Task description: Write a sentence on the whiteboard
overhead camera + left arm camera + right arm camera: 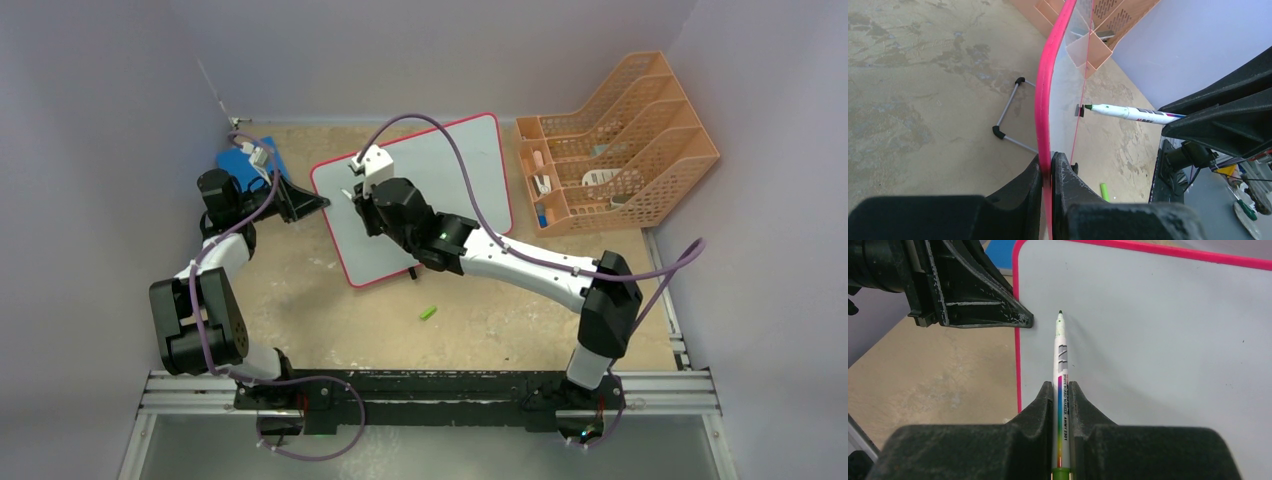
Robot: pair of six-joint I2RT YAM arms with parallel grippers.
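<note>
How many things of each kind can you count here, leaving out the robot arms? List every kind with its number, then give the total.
whiteboard: 1
marker: 1
green cap: 1
orange file rack: 1
blue pad: 1
Total: 5

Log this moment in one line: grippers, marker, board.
left gripper shut on whiteboard rim | right gripper shut on marker | tip at board, contact unclear | no writing visible | green cap on table

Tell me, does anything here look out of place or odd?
Only small things. A green cap lies loose on the table near the whiteboard, probably off the marker. The board sits askew to the table's edges, its left rim pinched in the left arm's jaws.
</note>
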